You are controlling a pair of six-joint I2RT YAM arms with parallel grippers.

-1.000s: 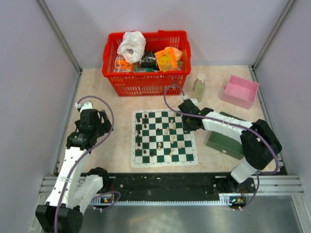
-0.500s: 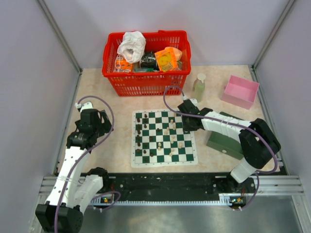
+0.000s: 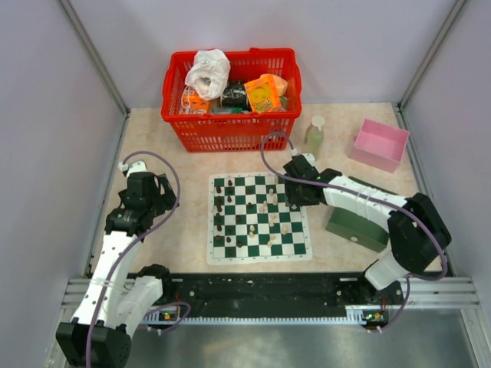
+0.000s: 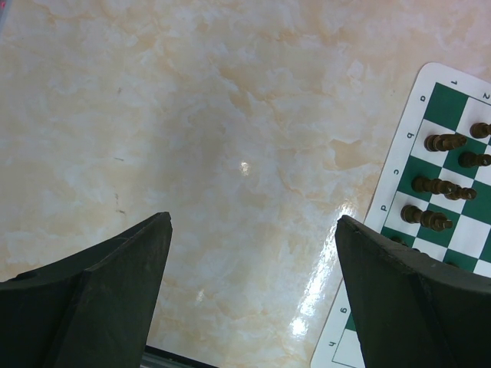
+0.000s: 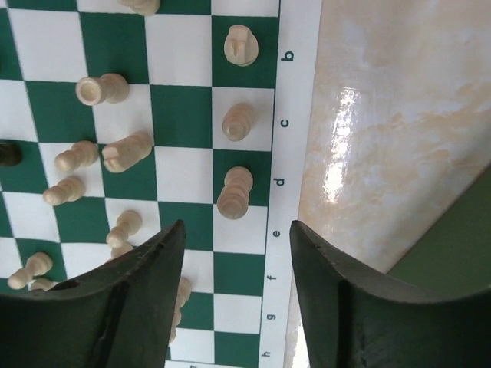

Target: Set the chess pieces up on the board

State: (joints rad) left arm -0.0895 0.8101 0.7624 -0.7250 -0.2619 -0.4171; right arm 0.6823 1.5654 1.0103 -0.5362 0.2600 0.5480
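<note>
The board, green and white checks, lies mid-table. Dark brown chess pieces stand along its left columns, cream ones on its right half. My right gripper hovers at the board's right edge. In the right wrist view its jaws are open with nothing between them, just below an upright cream piece on the board. My left gripper is open over bare table left of the board. In the left wrist view it holds nothing, and dark pieces show on the board.
A red basket full of items stands behind the board. A pale bottle and a pink box sit at the back right. A dark green box lies under the right arm, right of the board.
My right gripper's jaws have spread apart and its wrist has shifted slightly. The left arm has not moved.
</note>
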